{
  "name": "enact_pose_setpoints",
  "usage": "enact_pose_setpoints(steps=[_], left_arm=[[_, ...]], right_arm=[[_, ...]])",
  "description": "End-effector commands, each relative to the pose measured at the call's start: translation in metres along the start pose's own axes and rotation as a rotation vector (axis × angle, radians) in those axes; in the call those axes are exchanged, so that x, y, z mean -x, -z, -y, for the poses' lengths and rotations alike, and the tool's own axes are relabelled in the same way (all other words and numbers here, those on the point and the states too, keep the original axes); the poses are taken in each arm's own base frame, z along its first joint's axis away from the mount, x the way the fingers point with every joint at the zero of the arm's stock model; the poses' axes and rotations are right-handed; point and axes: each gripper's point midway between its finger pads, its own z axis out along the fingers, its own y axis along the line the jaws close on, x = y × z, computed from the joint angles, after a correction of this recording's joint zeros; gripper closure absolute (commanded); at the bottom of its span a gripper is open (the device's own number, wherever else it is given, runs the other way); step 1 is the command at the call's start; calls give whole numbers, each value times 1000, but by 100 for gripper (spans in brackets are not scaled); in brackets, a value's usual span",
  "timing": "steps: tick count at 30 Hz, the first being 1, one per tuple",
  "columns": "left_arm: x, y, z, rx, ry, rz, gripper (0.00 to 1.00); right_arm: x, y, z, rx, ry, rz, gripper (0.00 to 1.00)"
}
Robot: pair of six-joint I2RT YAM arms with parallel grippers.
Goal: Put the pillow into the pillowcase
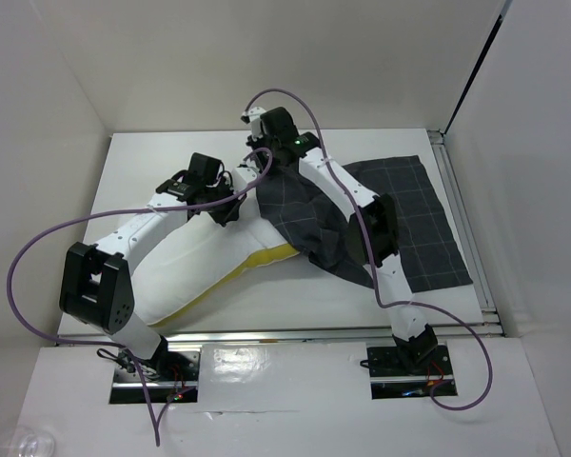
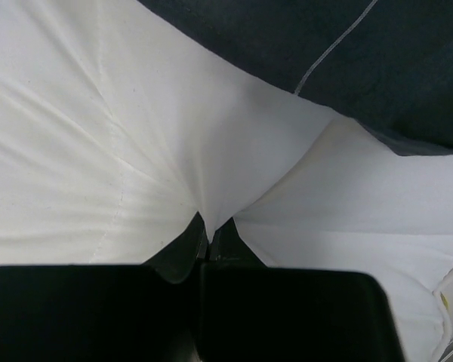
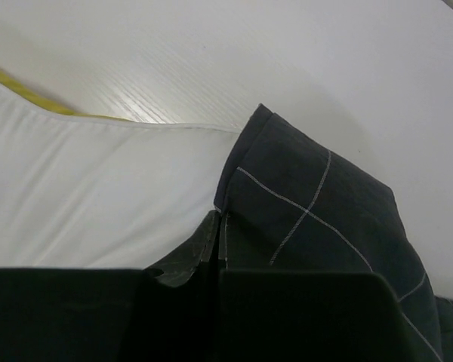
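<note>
Mid-stuffing here — my left gripper (image 2: 210,237) is pinched tight on the pillow (image 1: 219,255), left-centre on the surface (image 1: 143,171); my right gripper (image 3: 220,226) is clamped on the hem of the pillowcase (image 1: 414,224). Next I'd drag that hem left over the pillow.

A white table (image 1: 162,176) fills the middle of the scene, its surface showing a faint grain in the right wrist view. 3 plain white walls enclose it: 1 on the left (image 1: 38,143), 1 at the far side (image 1: 266,57) and 1 on the right (image 1: 538,152). A dark strip (image 1: 478,65) runs up the far right corner. A metal rail (image 1: 463,224) lines the table's right edge. On the near white ledge (image 1: 285,409) lie 2 shiny metal plates, left (image 1: 188,383) and right (image 1: 384,383). A clear plastic object (image 1: 19,444) sits at the near left corner.
</note>
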Motion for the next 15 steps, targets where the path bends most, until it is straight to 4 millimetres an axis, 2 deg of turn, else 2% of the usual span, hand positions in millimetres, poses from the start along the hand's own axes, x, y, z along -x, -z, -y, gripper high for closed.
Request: enact_pose_setpoints(steps=[1,6,7,8,11,13,14,15], left_arm=[[54,14,-12,40,-86,166,100],[63,11,-10,27,-87,178,100],[63,11,-10,27,-87,178,100],[63,11,-10,27,-87,178,100],[68,9,-8,23,-97,187,100],[69,8,-3,14,-95,188,100],[69,8,-3,14,-95,188,100],[71,11,-3,18,-98,196,100]], right_arm=[[39,13,-31,118,4,112,100],[51,25,-89,262,50,143,100],[50,26,-104,294,52,141,100],[47,28,-110,328,52,128,100],[39,32,-144,411,45,95,100],[43,40,-159,460,44,99,100],[38,41,-170,495,33,79,100],[36,40,-172,504,32,72,100]])
